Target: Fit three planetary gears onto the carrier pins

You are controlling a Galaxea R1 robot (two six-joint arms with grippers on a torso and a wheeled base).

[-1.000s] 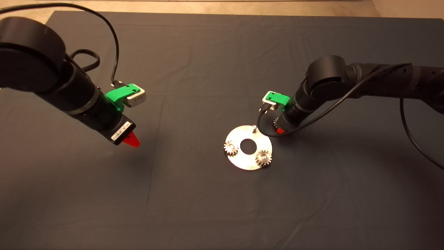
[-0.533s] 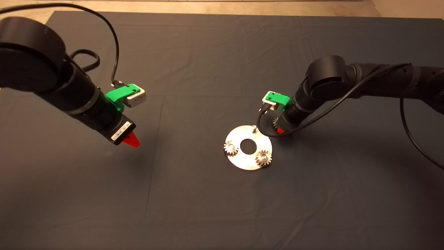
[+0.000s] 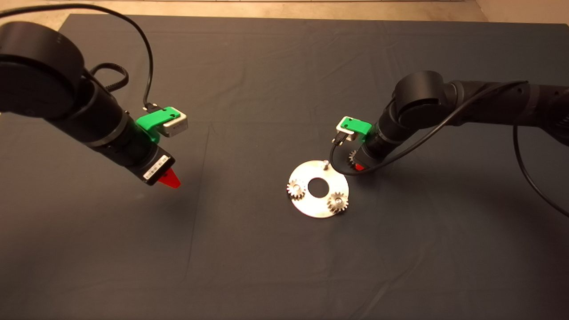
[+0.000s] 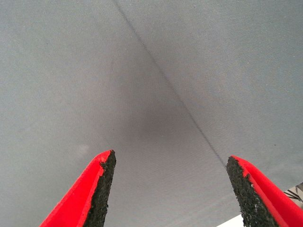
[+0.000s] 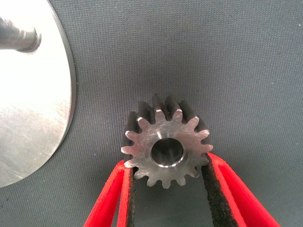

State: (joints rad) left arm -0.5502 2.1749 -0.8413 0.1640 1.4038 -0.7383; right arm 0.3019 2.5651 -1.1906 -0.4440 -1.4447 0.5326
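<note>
A small toothed planetary gear (image 5: 165, 149) lies on the dark mat (image 3: 266, 80) just beside the silver disc (image 3: 318, 188), pinched on both sides between the red fingers of the right gripper (image 5: 166, 189). Two more gears (image 3: 295, 189) (image 3: 338, 202) already sit on carrier pins at the disc's rim, and the third pin (image 3: 326, 164) stands bare near the held gear. The left gripper (image 4: 170, 189) hovers over bare mat towards the mat's left edge, fingers spread wide and holding nothing.

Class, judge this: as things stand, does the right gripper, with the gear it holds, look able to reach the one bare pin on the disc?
Probably yes. The right gripper is shut on the third gear just beside the disc, and the bare pin stands on the edge with nothing between them.
</note>
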